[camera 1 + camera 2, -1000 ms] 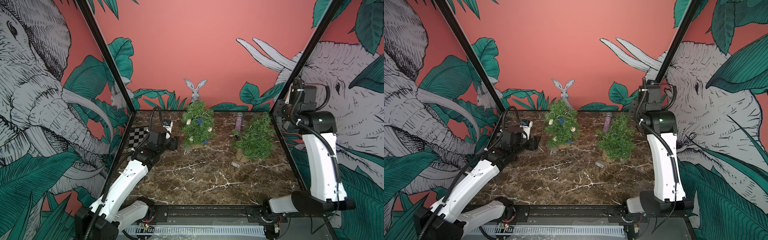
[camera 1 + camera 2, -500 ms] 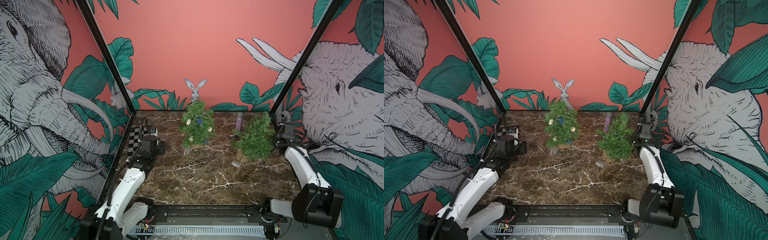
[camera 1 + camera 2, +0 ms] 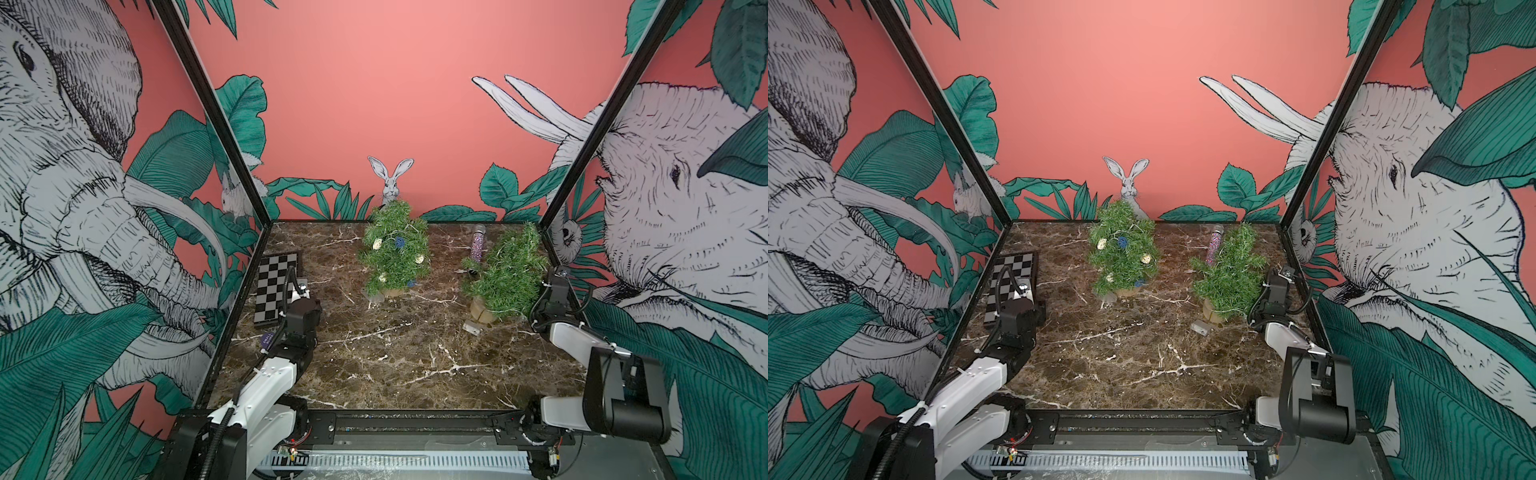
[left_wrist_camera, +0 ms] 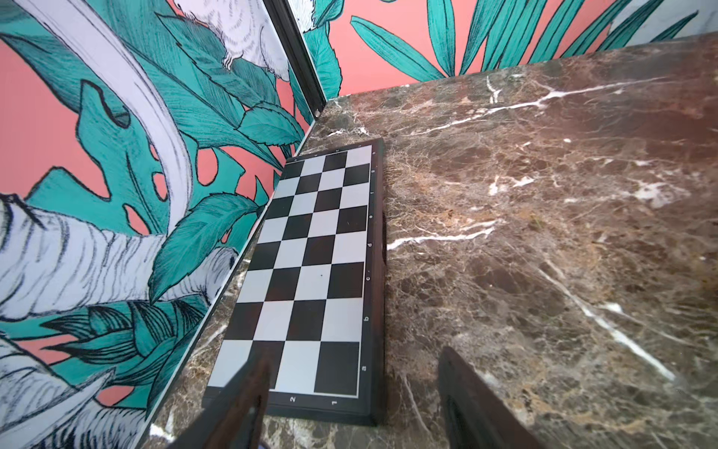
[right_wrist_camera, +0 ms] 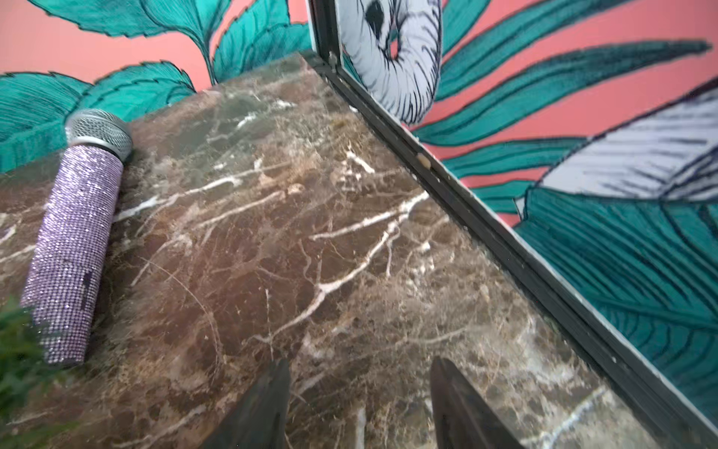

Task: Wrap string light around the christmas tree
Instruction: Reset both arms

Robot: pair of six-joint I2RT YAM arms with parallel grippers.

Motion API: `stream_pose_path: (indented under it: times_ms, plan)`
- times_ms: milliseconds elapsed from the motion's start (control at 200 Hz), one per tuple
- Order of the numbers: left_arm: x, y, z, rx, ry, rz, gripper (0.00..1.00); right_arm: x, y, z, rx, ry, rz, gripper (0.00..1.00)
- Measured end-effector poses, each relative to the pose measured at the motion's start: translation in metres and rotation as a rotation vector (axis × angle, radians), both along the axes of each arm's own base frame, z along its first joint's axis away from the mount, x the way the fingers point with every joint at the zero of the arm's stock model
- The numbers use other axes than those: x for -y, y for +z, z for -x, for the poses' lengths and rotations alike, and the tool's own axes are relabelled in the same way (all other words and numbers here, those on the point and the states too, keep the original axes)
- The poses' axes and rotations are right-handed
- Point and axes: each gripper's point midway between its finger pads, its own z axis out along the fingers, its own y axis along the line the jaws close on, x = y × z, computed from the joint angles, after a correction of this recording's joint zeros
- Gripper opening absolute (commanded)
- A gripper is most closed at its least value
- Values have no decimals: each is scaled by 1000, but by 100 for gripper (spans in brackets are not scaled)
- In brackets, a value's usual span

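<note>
Small green bristle Christmas tree [image 3: 394,266], long axis vertical, beaded wire string light [image 3: 377,244] looped around it; second green tree [image 3: 505,270], lilac glitter microphone [image 5: 72,248] alongside; left gripper [image 4: 353,361], right gripper [image 5: 359,369] both wide, empty

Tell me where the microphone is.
In both top views the microphone lies near the back wall, beside the right-hand tree, right of the decorated tree.
</note>
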Motion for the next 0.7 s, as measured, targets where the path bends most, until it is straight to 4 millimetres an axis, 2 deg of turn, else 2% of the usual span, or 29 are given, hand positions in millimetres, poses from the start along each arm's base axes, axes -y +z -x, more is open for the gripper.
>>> stream_pose_path:
  times_ms: [100, 180, 275, 495, 545, 645, 700]
  plan:
    - [1, -15, 0, 9, -15, 7, 73, -5, 4, -3, 46, 30, 31, 60]
    - [1, -22, -3, 10, -27, 14, 73, -12, -4, -1, 73, 58, 52, 60]
    - [1, -20, -12, 42, -44, 30, 73, -22, -24, 3, 35, 99, 69, 60]
    - [13, -25, -32, 65, -125, 13, 74, -43, -15, -10, 91, 196, 134, 64]
    - [16, -26, -38, 67, -137, 6, 74, -49, -17, -13, 104, 220, 146, 70]
    - [18, -27, -49, 71, -150, -1, 74, -56, -29, -12, 99, 248, 158, 72]
    - [19, -24, -53, 79, -156, -3, 75, -58, -28, -10, 108, 254, 166, 74]
